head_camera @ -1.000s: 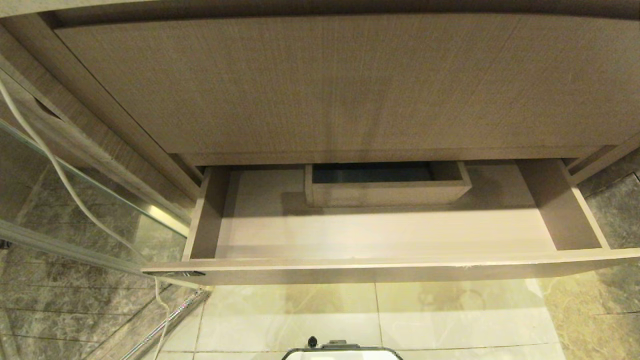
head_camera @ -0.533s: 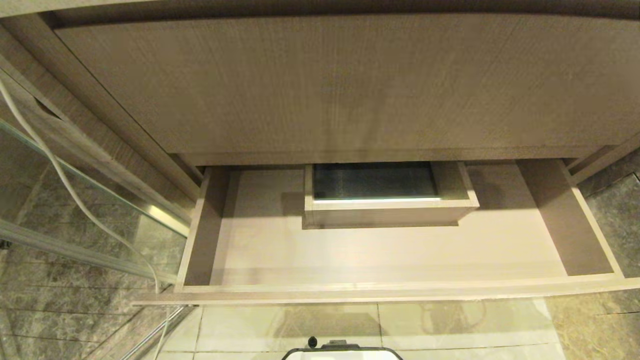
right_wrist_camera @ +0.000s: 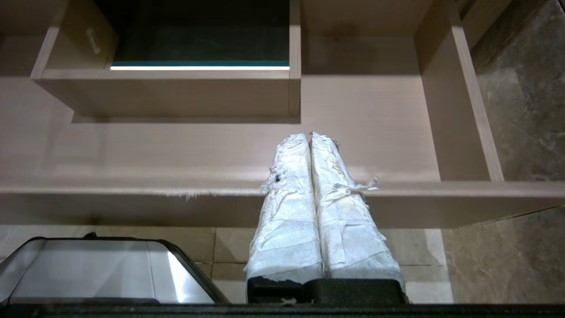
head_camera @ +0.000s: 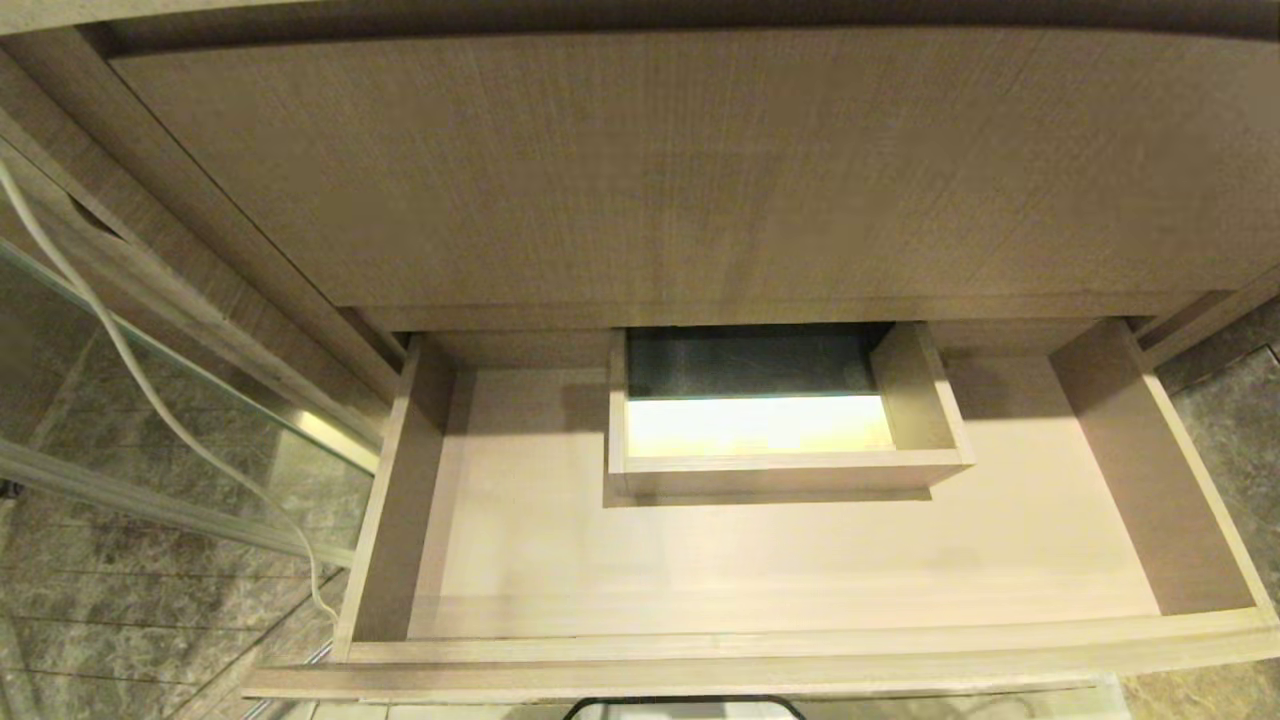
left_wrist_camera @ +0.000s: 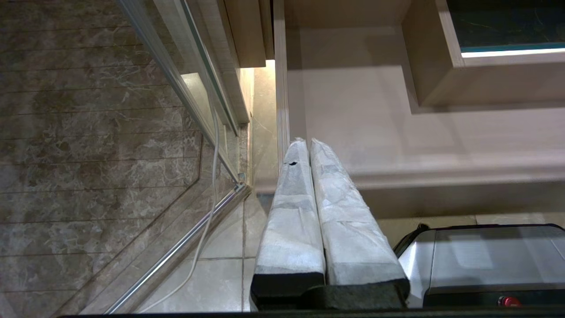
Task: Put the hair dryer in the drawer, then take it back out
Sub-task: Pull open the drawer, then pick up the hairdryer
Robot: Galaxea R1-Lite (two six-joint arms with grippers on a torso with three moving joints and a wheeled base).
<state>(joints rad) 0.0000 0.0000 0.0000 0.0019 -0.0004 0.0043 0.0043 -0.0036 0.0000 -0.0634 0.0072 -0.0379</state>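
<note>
Standing open and bare, the drawer (head_camera: 780, 560) awaits its load. Both grippers, left gripper (left_wrist_camera: 309, 145) and right gripper (right_wrist_camera: 310, 139), are pressed closed, empty (no hair dryer visible); fetching it likely comes next.

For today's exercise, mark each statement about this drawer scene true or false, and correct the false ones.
1. The drawer is pulled open. True.
2. The hair dryer lies inside the drawer. False: no hair dryer shows in any view.
3. The left gripper has its fingers together. True.
4. The right gripper holds a cord. False: it is shut on nothing.
5. A boxed cutout sits inside the drawer. True.
</note>
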